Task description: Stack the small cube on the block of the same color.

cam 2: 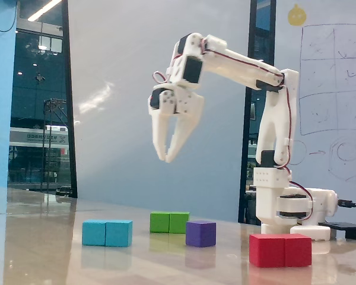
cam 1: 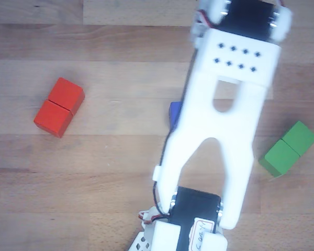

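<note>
High above the table [cam 2: 41, 237] in the fixed view, your arm [cam 2: 237, 65] reaches out with its gripper [cam 2: 168, 155] empty, fingers pointing down and only narrowly apart. Your block [cam 2: 107, 233] lies at about 7 o'clock from the fingertips, long axis across the view. Your small cube [cam 2: 200, 233] sits at about 5 o'clock, closer, on the table.

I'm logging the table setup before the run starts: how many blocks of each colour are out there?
Red double block: 1
Green double block: 1
Sky-blue double block: 1
Small dark blue-purple cube: 1
Total: 4
</note>
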`<action>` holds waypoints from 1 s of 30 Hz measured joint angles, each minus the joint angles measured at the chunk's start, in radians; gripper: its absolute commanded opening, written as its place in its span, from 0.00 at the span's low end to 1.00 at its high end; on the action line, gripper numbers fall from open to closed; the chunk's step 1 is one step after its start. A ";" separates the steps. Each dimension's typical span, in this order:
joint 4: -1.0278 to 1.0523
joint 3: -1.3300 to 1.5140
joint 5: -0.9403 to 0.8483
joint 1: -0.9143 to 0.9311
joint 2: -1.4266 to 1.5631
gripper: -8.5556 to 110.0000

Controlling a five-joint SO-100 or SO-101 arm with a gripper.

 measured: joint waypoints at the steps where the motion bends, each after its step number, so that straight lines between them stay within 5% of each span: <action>1: 0.000 0.000 0.000 -0.046 0.000 0.08; 12: 0.000 0.000 0.000 -0.428 0.000 0.07; 26: 0.000 0.000 0.000 0.121 0.000 0.08; 30: 0.000 -0.002 0.000 0.107 0.000 0.08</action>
